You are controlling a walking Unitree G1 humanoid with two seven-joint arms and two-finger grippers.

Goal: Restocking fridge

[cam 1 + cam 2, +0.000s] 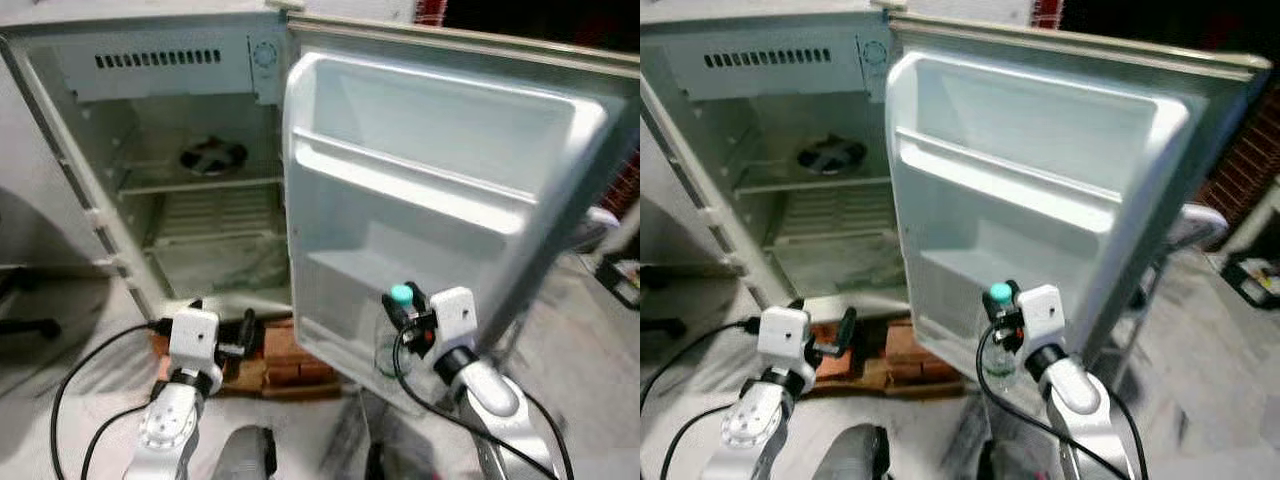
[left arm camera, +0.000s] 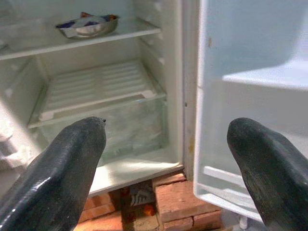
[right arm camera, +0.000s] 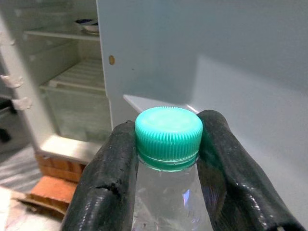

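1. The right claw [image 3: 166, 159] is clamped tight on the neck of a clear bottle [image 1: 1000, 365], one black finger on each side just under the green cap [image 3: 168, 132]. Firm hold, bottle upright.
2. The bottle hangs just in front of the open fridge door [image 1: 440, 200], level with the door's lowest shelf [image 1: 345, 275] and not yet on it.
3. The left claw [image 2: 168, 168] is spread wide with nothing in it, pointing at the fridge [image 1: 150, 150] from low down, near the bricks [image 1: 285, 360] the fridge stands on.
4. Progress check: by my reading, early days. The door pockets look bare and the cabinet racks look mostly bare, with only a dish [image 2: 86, 26] on the upper rack. This bottle is the delivery in hand, and the placing itself is still to come.
5. Now the edges. The door shelf has a raised front lip, so I'd say the bottle's base must go up and over before it sets down.
6. Room to work: good open space above that lowest shelf, below the door's middle rail [image 1: 420, 175]. The tight spot is the hinge side, where the door's inner edge runs close to the cabinet; the right arm's cable [image 1: 420, 395] trails below the door, worth minding.
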